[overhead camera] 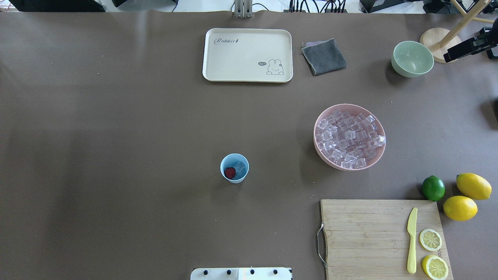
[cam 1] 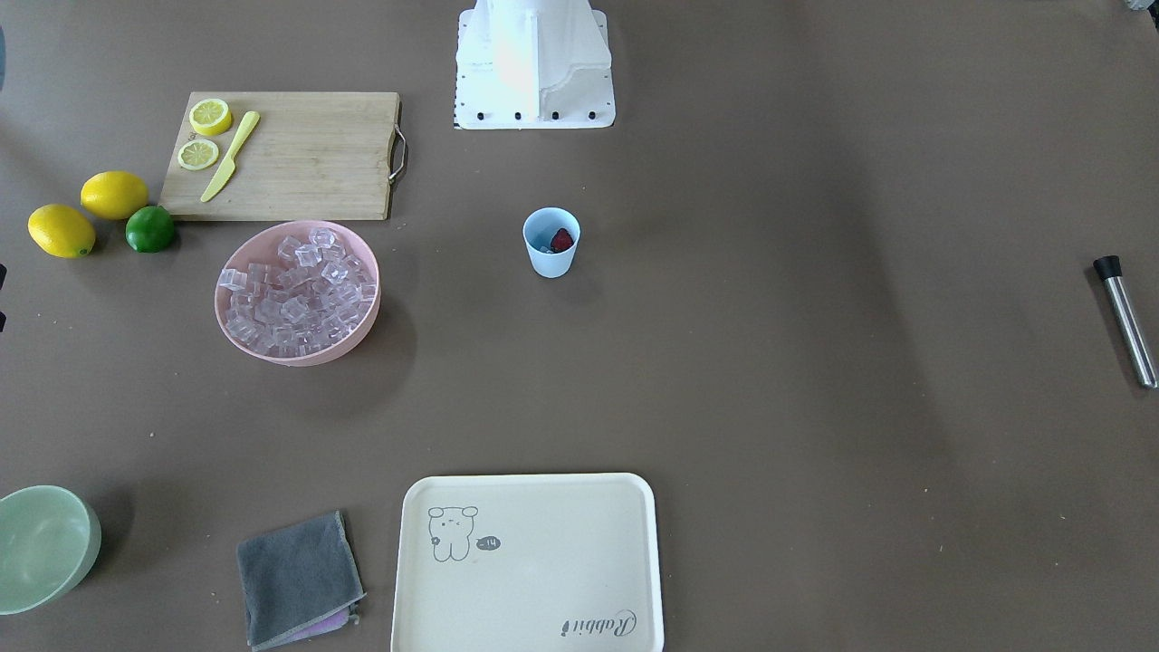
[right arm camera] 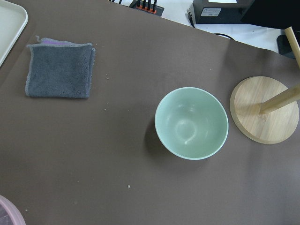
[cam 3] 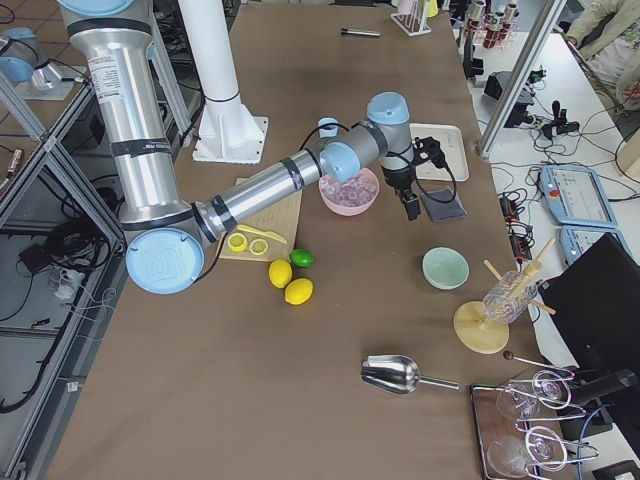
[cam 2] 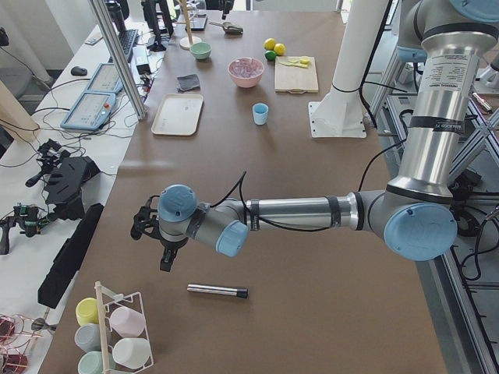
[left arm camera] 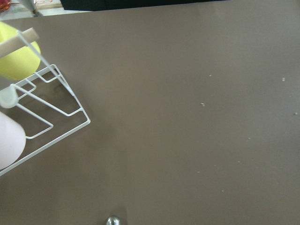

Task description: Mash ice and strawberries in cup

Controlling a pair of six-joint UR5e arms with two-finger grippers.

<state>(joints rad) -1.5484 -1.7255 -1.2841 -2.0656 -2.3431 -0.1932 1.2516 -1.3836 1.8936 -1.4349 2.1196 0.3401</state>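
Brown surface carries the light blue cup (overhead camera: 234, 168) upright at its middle, holding one dark red strawberry (overhead camera: 230, 172) beside a clear ice cube (overhead camera: 239, 167). Both pincers are well apart from it: the left pincer (cam 2: 164, 257) is near a steel muddler (cam 2: 217, 291), and the right pincer (cam 3: 409, 205) is beyond the pink bowl (cam 3: 350, 209). Both are open.

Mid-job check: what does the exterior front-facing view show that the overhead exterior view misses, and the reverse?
Only front-facing: a metal rod with a black end, lying at that view's right edge, on the robot's left side.
Only overhead: a round wooden stand base beyond the pale green bowl.
Both: the light blue cup holding a strawberry and ice, the pink bowl full of cubes, the cutting board, the tray and the grey cloth.
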